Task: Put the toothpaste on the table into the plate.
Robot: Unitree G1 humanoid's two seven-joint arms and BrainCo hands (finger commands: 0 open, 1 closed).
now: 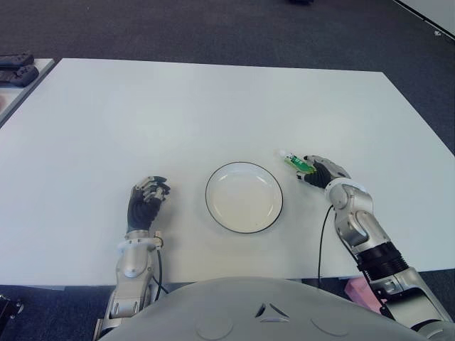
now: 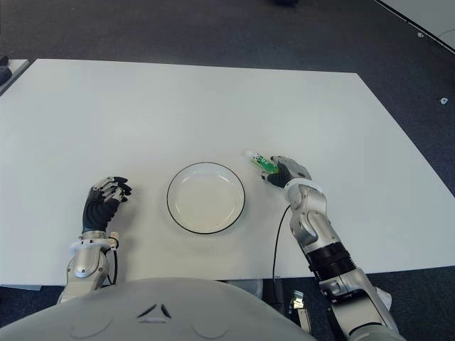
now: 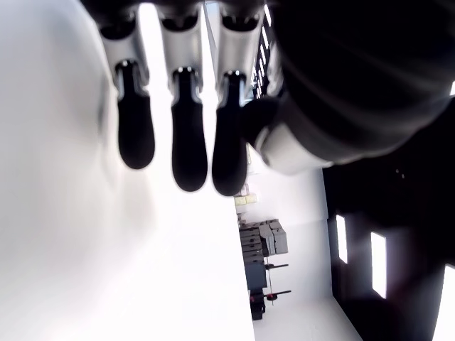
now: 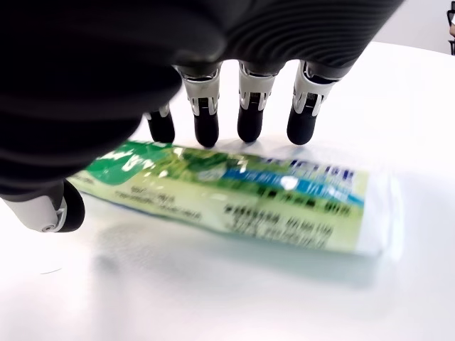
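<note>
- Here, the plate [image 1: 244,197], white with a dark rim, sits on the white table [image 1: 213,106] with nothing in it.
- The toothpaste [image 4: 234,195] lies flat on the table just to the right of the plate, outside it.
- Its label is green, white and blue; the print is too blurred to read.
- The right hand [image 1: 321,172] arches over the tube, fingers [image 4: 250,122] lowered behind it, thumb at the near end, not clamped.
- The left hand [image 1: 147,202] shows left of the plate, fingers loosely extended, holding nothing.

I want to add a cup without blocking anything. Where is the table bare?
The table's far half is bare. Nearer, the left hand, plate and right hand over the toothpaste crowd one row.
</note>
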